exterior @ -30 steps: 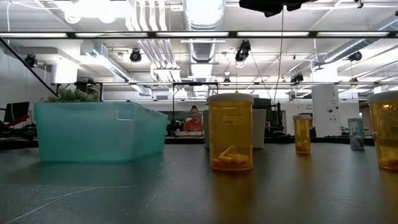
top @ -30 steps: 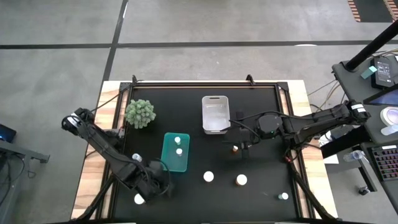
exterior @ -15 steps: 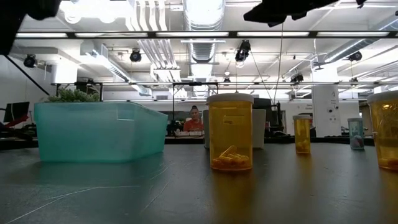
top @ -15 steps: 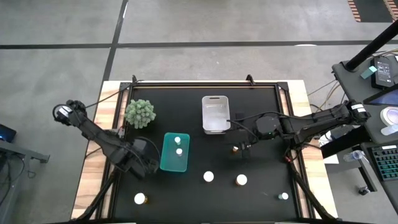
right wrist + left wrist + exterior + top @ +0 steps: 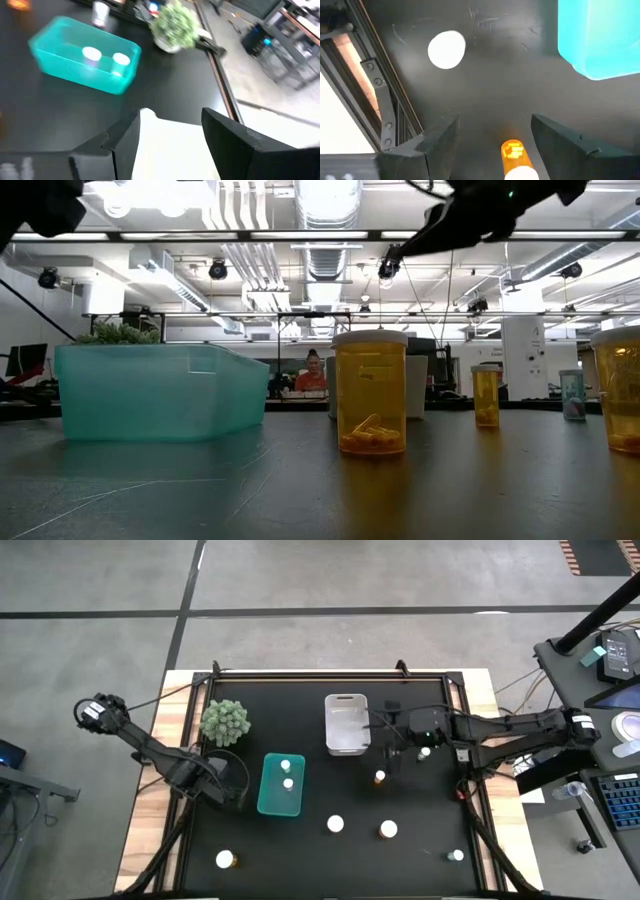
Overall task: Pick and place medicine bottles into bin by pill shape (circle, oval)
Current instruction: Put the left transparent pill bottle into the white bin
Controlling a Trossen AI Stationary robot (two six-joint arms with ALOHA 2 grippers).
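Note:
Several small medicine bottles stand on the black table: an amber one, white-capped ones, and others along the near edge. Two bottles stand in the teal bin. My left gripper is open and empty beside the teal bin's left side; its wrist view shows a white cap and an amber bottle below it. My right gripper is open and empty at the white bin's right side, with the bin under its fingers in its wrist view.
A green bushy plant stands at the far left. In the low view an amber bottle stands in front, with the teal bin to its left. A raised frame runs around the table.
My left gripper has gone from beside the near-left bottle toward the far edge, to the teal bin's left side, leaving that bottle standing. My right gripper has gone from the amber bottle toward the far edge, to beside the white bin, uncovering a white-capped bottle under its arm.

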